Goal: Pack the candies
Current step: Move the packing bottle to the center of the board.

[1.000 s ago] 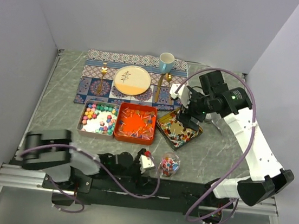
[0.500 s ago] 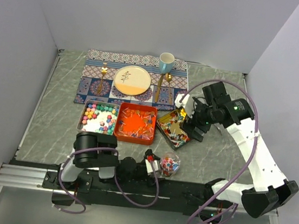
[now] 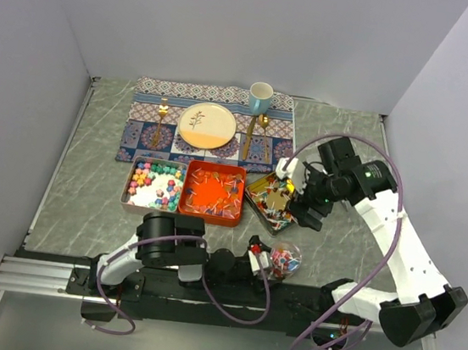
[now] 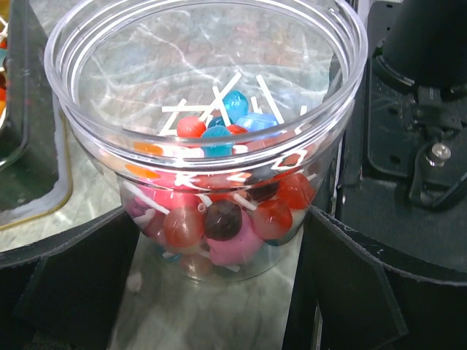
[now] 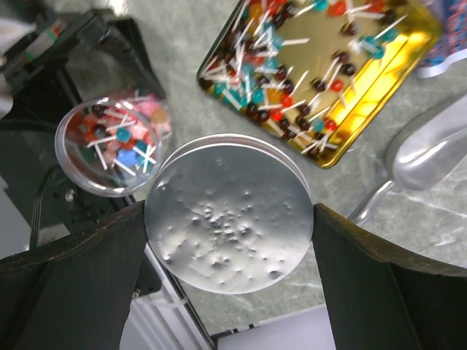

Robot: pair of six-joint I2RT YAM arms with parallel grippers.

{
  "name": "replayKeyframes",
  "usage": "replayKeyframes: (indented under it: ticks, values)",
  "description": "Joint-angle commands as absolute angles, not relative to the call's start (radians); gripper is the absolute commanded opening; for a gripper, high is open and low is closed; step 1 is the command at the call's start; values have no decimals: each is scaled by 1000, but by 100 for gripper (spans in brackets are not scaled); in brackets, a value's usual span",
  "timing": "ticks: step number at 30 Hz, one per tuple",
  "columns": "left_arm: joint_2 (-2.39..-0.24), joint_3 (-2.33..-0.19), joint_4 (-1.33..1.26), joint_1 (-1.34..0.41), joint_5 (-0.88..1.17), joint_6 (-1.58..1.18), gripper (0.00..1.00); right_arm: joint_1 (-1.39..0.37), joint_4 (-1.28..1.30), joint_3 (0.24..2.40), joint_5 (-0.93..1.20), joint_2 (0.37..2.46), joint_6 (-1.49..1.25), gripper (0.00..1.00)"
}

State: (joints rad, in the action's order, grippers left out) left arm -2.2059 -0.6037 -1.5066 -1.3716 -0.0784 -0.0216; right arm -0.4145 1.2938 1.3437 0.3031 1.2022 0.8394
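Observation:
A clear jar (image 4: pixel 219 95) part-filled with the candies (image 4: pixel 219 211), round sweets on white sticks, stands on the table at the near edge (image 3: pixel 285 257). My left gripper (image 4: pixel 222 219) is open around it, low down, one finger on each side. More candies fill three tins: pastel lumps (image 3: pixel 154 184), red-orange ones (image 3: pixel 212 193) and stick sweets in a gold tin (image 3: pixel 272 198). My right gripper (image 5: pixel 228 215) is shut on a round silver lid (image 5: pixel 230 233), held flat in the air right of the gold tin (image 5: pixel 328 80), with the jar (image 5: pixel 117 146) below and to its left.
A patterned placemat (image 3: pixel 141 134) at the back carries a plate (image 3: pixel 207 126), a blue cup (image 3: pixel 261 97) and gold cutlery (image 3: pixel 162 119). A silver scoop (image 5: pixel 427 153) lies on the table right of the gold tin. Walls close in on both sides.
My left arm has swung round and its gripper has slid the jar a little to the right. My right gripper has come nearer and lower with the lid, off the gold tin's far side.

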Motion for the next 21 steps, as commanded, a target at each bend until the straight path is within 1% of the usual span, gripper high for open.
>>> replayKeyframes:
  ticks: [1,5,8,10,14,16,18,21]
  values:
    - [-2339,-598,-1813,-1350,-261,49,96,-403,1347,1281,284,1132,917,83]
    - [-2333,-581,-1836,-1344,-287,38,96,-394,1367,1230,268,1103,956,83]
    - [-2304,-560,-1815,-1319,-246,46,96,-377,1376,1213,268,1103,976,83]
    - [-2301,-590,-1778,-1289,-196,61,96,-367,1385,1207,272,1104,995,82]
    - [-2319,-669,-1702,-1270,-210,81,96,-367,1442,1203,282,1103,1058,82]
    - [-2330,-687,-1694,-1255,-225,77,97,-380,1440,1184,267,1085,1124,82]
    - [-2330,-663,-1729,-1244,-226,77,99,-388,1437,1141,253,1072,1202,82]
    - [-2322,-626,-1744,-1212,-210,96,97,-394,1428,1111,270,1097,1276,81]
